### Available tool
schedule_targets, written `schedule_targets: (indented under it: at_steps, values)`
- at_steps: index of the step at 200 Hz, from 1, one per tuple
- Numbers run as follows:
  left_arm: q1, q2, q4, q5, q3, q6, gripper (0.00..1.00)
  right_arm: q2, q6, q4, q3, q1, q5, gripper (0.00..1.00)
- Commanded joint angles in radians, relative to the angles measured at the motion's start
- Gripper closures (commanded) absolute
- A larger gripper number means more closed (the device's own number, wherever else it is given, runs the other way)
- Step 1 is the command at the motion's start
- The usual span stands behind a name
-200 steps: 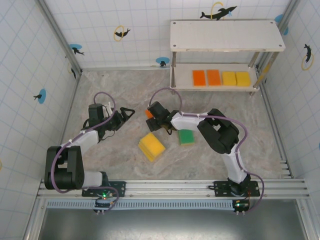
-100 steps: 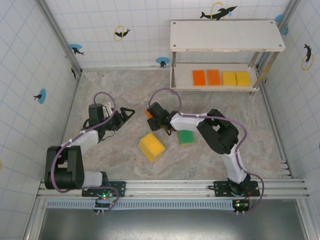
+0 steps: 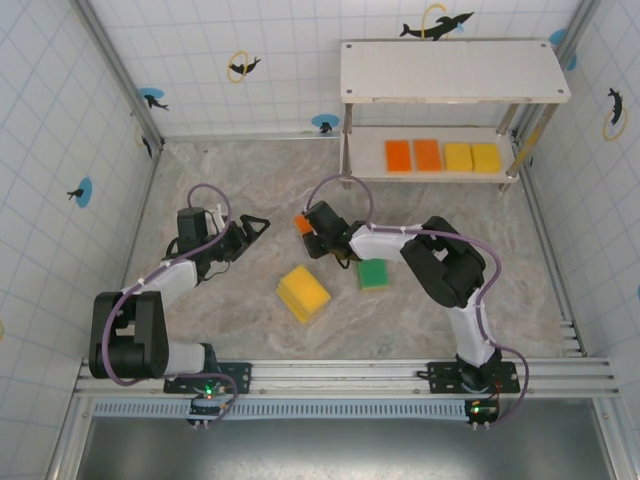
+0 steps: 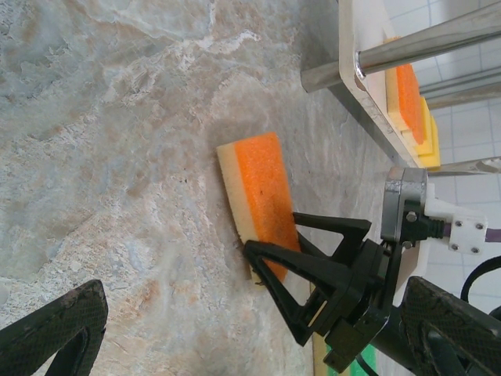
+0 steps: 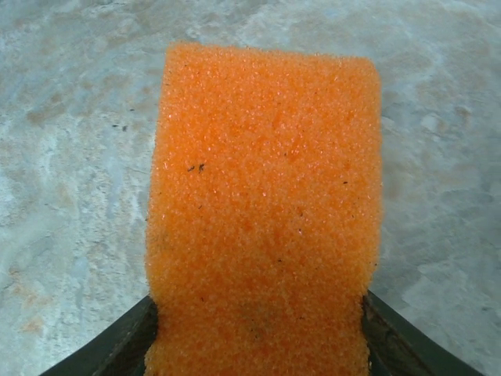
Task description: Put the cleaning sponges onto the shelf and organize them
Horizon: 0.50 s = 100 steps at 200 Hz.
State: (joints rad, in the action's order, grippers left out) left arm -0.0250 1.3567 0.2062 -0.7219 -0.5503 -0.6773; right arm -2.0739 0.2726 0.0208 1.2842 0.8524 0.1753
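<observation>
My right gripper (image 3: 309, 227) is shut on an orange sponge (image 3: 302, 222) at the middle of the table. In the right wrist view this sponge (image 5: 262, 204) fills the gap between the jaws. In the left wrist view the same sponge (image 4: 257, 188) lies flat on the marble, pinched by the right gripper (image 4: 274, 235). My left gripper (image 3: 257, 224) stands open just left of it, holding nothing. The shelf (image 3: 455, 72) stands at the back right. Its lower board (image 3: 365, 166) holds two orange sponges (image 3: 413, 155) and two yellow ones (image 3: 472, 157).
A stack of yellow sponges (image 3: 303, 292) lies near the table's middle. A green sponge (image 3: 373, 273) lies to its right, beside the right arm. Tiled walls enclose the table. The shelf's silver leg (image 4: 407, 43) stands close behind the held sponge.
My right gripper has shifted slightly right and toward the back with the orange sponge. The left arm has not moved.
</observation>
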Motion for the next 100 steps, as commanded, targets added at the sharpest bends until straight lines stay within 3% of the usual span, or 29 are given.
schedule_targets:
  at_steps: [1,100]
  values:
    - [0.005,0.012,0.001,0.001,0.010,0.027,0.02,0.050,0.012,0.007,-0.038,-0.020,0.006,0.43]
    - [0.005,0.017,-0.004,0.000,-0.002,0.025,0.02,0.163,-0.009,0.012,-0.114,-0.072,0.051,0.44]
